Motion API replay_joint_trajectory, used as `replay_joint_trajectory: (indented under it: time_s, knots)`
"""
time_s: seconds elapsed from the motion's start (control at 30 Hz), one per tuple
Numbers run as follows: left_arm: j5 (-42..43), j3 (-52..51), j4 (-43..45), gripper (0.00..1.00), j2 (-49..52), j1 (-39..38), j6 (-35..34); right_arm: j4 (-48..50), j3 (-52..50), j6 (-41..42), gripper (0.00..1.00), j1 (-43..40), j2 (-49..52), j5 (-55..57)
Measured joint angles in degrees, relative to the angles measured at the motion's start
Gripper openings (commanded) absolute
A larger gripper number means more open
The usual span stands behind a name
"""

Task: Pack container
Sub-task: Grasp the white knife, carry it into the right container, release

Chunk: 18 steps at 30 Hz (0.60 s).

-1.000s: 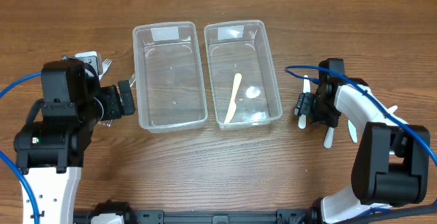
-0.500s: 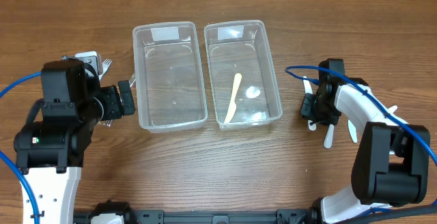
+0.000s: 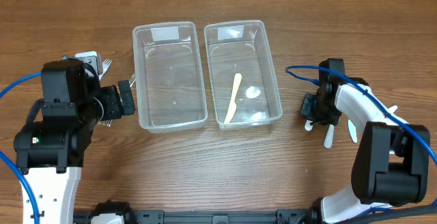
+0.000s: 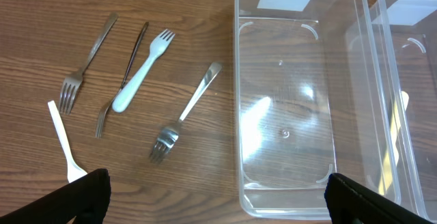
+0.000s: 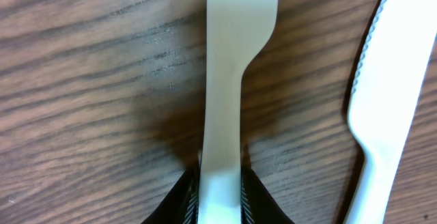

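Wooden table (image 3: 218,169): right claw (image 5: 220,198) pinches white utensil (image 5: 229,80), its length pointing straight away; left claw (image 4: 215,197) gapes wide.

Robotics lab bench: wood-grain table (image 3: 218,176), left arm (image 3: 58,108), right arm (image 3: 355,104), blue cable (image 3: 293,67).

Clear left container (image 3: 171,80) sits beside right container (image 3: 258,53) holding cream knife (image 3: 233,98).

Overhead looked straight down on the table (image 3: 218,176). The left wrist view faced ahead of the left claw (image 4: 218,200), sharing the left container (image 4: 300,101) with overhead. The right wrist view sat very close on the white utensil (image 5: 229,80) at the right claw (image 5: 220,198).
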Motion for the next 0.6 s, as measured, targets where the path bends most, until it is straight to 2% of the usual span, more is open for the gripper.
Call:
replay_joint_trajectory:
  time_s: [0.13,0.23,0.33,0.4,0.5,0.6]
  knots:
    - [0.0,0.0,0.2,1.00,0.0,0.0,0.0,-7.1,5.8,0.8,0.04,0.3,0.7,-1.3]
    - [0.0,0.0,0.2,1.00,0.0,0.0,0.0,-13.2,19.0,0.7,0.04,2.6,-0.9,-1.1]
    - [0.0,0.0,0.2,1.00,0.0,0.0,0.0,-17.4,33.0,0.0,0.04,8.9,-4.6,-0.4]
    - [0.0,0.0,0.2,1.00,0.0,0.0,0.0,-16.8,38.7,-0.4,0.04,15.5,-7.0,-0.2]
    - [0.0,0.0,0.2,1.00,0.0,0.0,0.0,-16.7,39.5,-0.7,0.04,24.6,-7.2,-0.3]
    - [0.0,0.0,0.2,1.00,0.0,0.0,0.0,-16.8,39.5,-0.8,0.04,31.5,-1.0,-0.4]
